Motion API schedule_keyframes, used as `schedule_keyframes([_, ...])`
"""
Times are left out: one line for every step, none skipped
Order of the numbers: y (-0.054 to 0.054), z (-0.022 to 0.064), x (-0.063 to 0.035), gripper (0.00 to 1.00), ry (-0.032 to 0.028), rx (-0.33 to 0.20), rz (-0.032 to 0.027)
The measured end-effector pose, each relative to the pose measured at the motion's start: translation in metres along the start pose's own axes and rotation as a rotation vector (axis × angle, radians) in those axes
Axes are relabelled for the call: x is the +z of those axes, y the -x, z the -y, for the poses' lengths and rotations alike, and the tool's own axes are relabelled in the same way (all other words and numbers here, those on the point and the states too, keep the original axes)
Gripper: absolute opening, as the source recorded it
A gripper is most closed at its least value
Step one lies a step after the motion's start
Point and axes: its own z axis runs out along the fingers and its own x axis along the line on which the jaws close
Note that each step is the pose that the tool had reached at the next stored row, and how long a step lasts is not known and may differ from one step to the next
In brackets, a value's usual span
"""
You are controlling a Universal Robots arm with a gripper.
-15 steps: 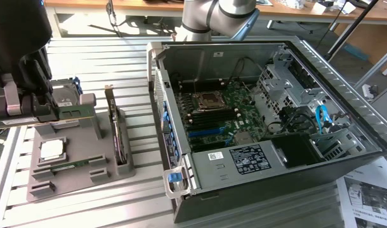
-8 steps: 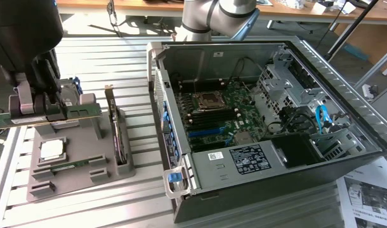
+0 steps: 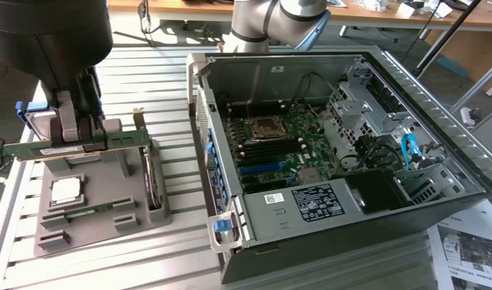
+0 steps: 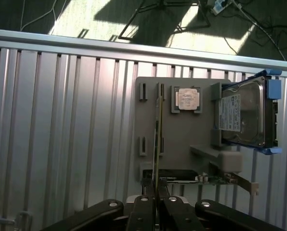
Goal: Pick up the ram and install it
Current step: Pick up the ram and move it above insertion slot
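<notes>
Claw is clamped on the ram; the stick is level, high above the grey tray and well apart from the open case on the exterior view's right. Pick looks done, install isn't: nothing green is seated in the dark slots on the motherboard, as far as I can tell. Count: one ram in the claw, one more green stick lying on the tray, one CPU, one card, one hard drive, one case.
</notes>
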Motion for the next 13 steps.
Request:
schedule_keyframes([0.0, 0.0022, -0.0001, 0.14, -0.0001, 0.0, 0.0])
schedule_keyframes([0.0, 0.0049, -0.0003, 0.14, 0.0, 0.0, 0.0])
schedule_keyframes([-0.001, 0.0072, -0.0005, 0.14, 0.0, 0.0, 0.0])
schedule_keyframes([-0.001, 0.0097, -0.0006, 0.14, 0.0, 0.0, 0.0001])
schedule_keyframes([-0.001, 0.0118, -0.0008, 0.14, 0.0, 0.0, 0.0])
schedule_keyframes([-0.001, 0.0148, -0.001, 0.14, 0.0, 0.0, -0.0001])
schedule_keyframes([-0.001, 0.017, -0.0011, 0.14, 0.0, 0.0, 0.0])
schedule_keyframes([-0.002, 0.0208, -0.0013, 0.14, 0.0, 0.0, 0.0])
schedule_keyframes([-0.002, 0.0244, -0.0016, 0.14, 0.0, 0.0, 0.0001])
schedule_keyframes([-0.002, 0.0265, -0.0017, 0.14, 0.0, 0.0, 0.0001])
schedule_keyframes([-0.002, 0.0298, -0.0019, 0.14, 0.0, 0.0, 0.0001])
schedule_keyframes([-0.003, 0.0318, -0.0021, 0.14, 0.0, 0.0, 0.0001])
schedule_keyframes([-0.003, 0.0342, -0.0022, 0.14, 0.0, 0.0, 0.0])
